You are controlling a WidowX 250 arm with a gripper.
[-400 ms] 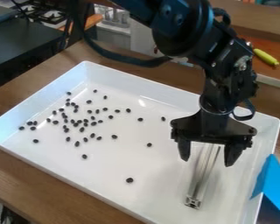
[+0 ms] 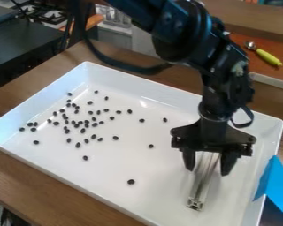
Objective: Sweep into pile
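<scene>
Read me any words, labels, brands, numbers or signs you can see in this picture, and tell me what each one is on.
There are none that I can read: no legible text on the white tray, the metal bar, the blue object or the robot arm.

Yellow-green-handled scoop (image 2: 267, 57) upper right; blue angular object (image 2: 276, 185) right edge; wooden table (image 2: 25, 176); stove burners (image 2: 49, 14) upper left.

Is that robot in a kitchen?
It looks like a pretend kitchen or a robot workshop: there's a stove behind, a yellow-green handled scoop, and a robot arm over a white tray.
</scene>
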